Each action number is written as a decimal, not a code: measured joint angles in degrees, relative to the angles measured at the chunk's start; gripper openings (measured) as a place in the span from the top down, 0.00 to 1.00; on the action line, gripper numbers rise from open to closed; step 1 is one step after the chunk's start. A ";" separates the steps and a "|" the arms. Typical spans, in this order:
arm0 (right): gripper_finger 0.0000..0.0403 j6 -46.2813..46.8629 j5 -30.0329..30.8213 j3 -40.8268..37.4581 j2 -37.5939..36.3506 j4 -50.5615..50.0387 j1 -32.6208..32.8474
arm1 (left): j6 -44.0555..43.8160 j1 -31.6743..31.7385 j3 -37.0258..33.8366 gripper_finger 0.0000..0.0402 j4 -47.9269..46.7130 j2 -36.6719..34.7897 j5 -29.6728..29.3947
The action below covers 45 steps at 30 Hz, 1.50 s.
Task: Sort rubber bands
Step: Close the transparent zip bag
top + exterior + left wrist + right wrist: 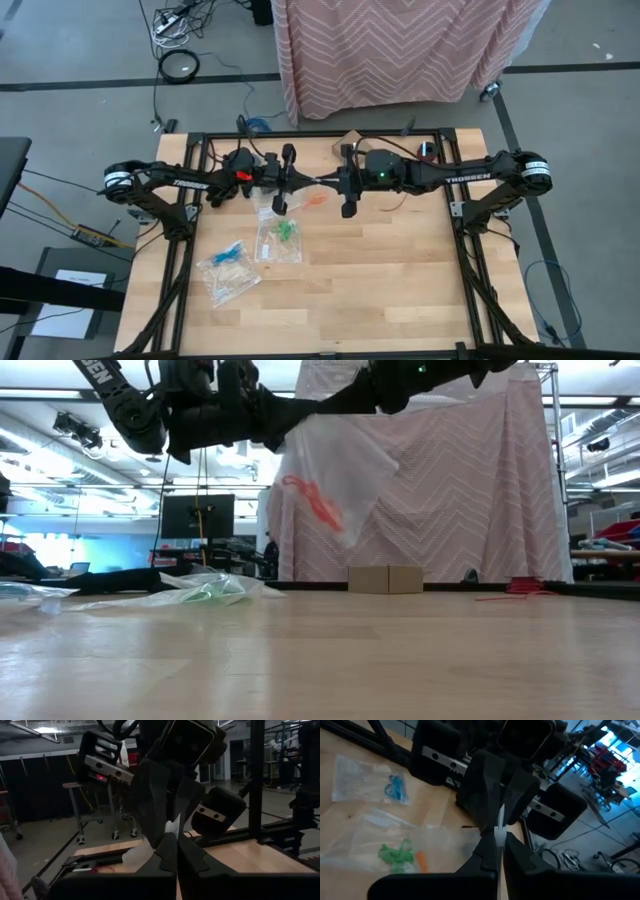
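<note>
Fingers on both my grippers are clenched on the same clear bag [335, 480], which hangs in the air between them above the table's far edge. My left gripper [300, 180] pinches it from one side and my right gripper [328, 181] from the other, tips nearly meeting on the plastic's top edge.

Inside that raised bag I see orange rubber bands [312, 500], thin floppy loops bunched together, hanging below the fingertips and not touching them.

On the wooden table [400, 270] lie two more clear bags. One, near the middle, holds green rubber bands [287, 231], a small tangled clump, with an orange piece just beside it in the right wrist view. Another bag [228, 272], toward the table's left edge, holds blue rubber bands [229, 253], a little curled knot. Both lie well below the grippers and apart from them.
</note>
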 joint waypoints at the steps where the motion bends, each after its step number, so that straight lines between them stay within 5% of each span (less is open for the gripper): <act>1: 1.00 0.02 0.11 0.04 0.00 -0.57 0.00 | 0.03 0.00 -0.02 1.00 0.00 0.00 -0.09; 23: 1.00 4.81 1.89 -0.11 -0.07 -6.14 -0.78 | 1.69 0.02 1.19 1.00 -4.41 -0.73 -1.24; 37: 0.62 6.54 2.94 -0.31 -0.69 -3.99 -1.06 | 3.19 -0.02 1.23 1.00 -8.42 -0.90 -1.70; 45: 0.65 5.53 1.52 -0.19 3.04 -0.34 -0.65 | 3.20 -0.04 1.23 1.00 -8.95 -0.76 -2.51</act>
